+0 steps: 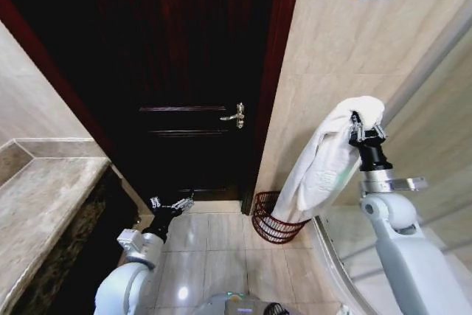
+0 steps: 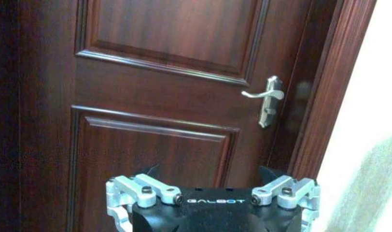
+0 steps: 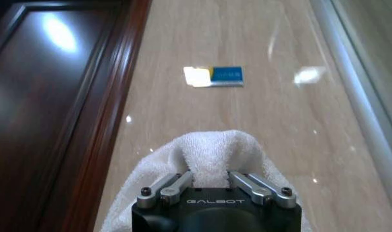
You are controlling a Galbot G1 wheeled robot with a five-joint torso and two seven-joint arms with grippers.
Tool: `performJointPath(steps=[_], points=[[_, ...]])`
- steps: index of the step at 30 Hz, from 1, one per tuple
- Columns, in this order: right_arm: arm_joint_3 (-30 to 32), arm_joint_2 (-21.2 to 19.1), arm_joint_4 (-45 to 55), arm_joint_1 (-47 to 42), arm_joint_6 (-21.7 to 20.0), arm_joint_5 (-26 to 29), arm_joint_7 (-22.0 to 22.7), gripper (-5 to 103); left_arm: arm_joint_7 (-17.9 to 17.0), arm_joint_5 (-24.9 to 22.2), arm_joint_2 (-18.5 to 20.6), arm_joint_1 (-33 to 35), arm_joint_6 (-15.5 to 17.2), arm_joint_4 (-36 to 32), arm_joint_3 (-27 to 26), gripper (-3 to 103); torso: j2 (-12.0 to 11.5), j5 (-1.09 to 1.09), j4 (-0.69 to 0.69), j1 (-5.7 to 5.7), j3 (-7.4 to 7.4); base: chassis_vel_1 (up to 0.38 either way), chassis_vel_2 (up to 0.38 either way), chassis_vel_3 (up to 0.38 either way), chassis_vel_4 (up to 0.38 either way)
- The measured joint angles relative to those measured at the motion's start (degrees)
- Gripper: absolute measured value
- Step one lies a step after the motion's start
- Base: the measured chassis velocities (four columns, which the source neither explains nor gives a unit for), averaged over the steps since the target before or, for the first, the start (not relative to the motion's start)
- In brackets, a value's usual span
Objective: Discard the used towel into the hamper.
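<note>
Head view: the white towel (image 1: pixel 329 158) is held raised by the right gripper (image 1: pixel 366 133), pinched near its top fold and hanging down over the hamper (image 1: pixel 271 220), which stands on the floor tiles by the wall beside the door (image 1: pixel 184 71); the left gripper (image 1: pixel 170 204) is parked well above the floor, fingers spread. Left wrist view: the left gripper (image 2: pixel 212 203) is seen open and empty, facing the door handle (image 2: pixel 268 99). Right wrist view: the right gripper (image 3: pixel 212 181) is closed on a bunched fold of towel (image 3: pixel 209 152), pointed at the wall with a blue sticker (image 3: pixel 225 75).

Right tool (image 1: pixel 366 129) holds a white towel (image 1: pixel 324 164) raised, its tail hanging over the hamper (image 1: pixel 271 220) below; left tool (image 1: pixel 171 205) parked.
</note>
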Motion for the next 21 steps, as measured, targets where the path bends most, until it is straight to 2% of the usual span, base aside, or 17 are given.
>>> performJointPath(steps=[7,21], points=[[-0.6,2.5,-2.8,-3.3,1.3,0.0,-1.6,11,0.0,0.0,0.0,0.0,0.0,0.0,0.0,100,0.0,0.01,0.03,-0.09,-0.03,0.006,-0.006,-0.006,0.009],[-2.8,2.6,-12.3,-1.0,4.1,-0.5,-4.4,11,0.0,0.0,0.0,0.0,0.0,0.0,0.0,100,0.0,0.00,0.03,-0.04,-0.02,0.000,0.000,0.000,0.000]])
